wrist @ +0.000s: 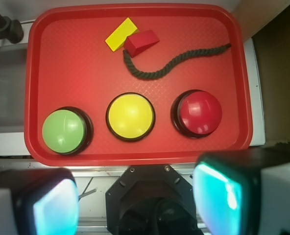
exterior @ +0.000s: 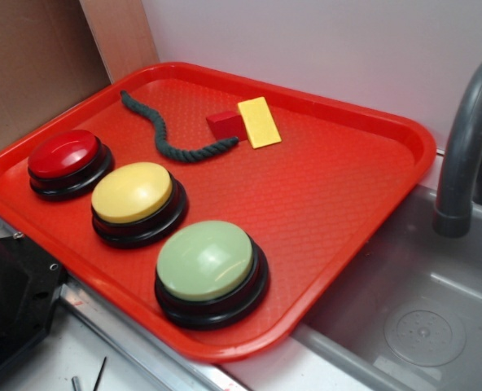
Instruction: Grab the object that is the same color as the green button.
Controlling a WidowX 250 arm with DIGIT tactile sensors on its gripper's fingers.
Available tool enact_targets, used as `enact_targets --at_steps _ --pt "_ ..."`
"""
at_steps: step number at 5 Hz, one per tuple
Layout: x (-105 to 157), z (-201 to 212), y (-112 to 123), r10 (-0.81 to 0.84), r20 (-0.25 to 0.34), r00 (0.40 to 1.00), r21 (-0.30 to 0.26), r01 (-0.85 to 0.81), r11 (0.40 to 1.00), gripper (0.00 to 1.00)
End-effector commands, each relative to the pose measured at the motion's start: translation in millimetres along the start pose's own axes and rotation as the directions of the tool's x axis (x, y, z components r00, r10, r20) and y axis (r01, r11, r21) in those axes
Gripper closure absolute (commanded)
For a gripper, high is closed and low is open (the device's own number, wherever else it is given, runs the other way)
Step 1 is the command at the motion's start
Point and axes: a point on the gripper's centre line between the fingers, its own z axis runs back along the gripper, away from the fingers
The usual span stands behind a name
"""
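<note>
The dark green twisted rope (exterior: 172, 138) lies wavy on the far part of the red tray (exterior: 347, 187); in the wrist view the rope (wrist: 169, 66) runs from beside the red block toward the tray's right rim. The pale-green domed button (exterior: 206, 261) stands at the tray's near edge and shows in the wrist view (wrist: 64, 131) at lower left. My gripper (wrist: 135, 203) hangs high above the robot base, short of the tray, jaws wide apart and empty. It does not show in the exterior view.
A yellow button (exterior: 133, 194) and a red button (exterior: 64, 155) stand in a row with the green one. A small red block (exterior: 223, 124) and a yellow flat block (exterior: 259, 122) lie by the rope's end. A grey sink (exterior: 420, 326) with a faucet (exterior: 465, 147) is right of the tray.
</note>
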Motion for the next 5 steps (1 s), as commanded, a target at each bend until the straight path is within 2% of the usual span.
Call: enact_targets --at_steps 1,2,3,4,5 --pt "42.6 -21.2 20.9 0.376 0.050 0.925 -0.004 -0.376 0.927 0.00" --pt "64.2 -40.0 31.9 0.512 0.108 0.852 -0.012 -0.514 0.858 0.00" --pt "82.3 -62.5 47.7 0.659 0.138 0.740 -0.030 -0.661 0.749 0.00" --pt "102.2 -92.2 64.4 0.730 0.168 0.663 -0.023 -0.738 0.675 0.00" --pt "114.2 -125.3 80.3 0.767 0.144 0.626 -0.010 -0.774 0.633 0.00"
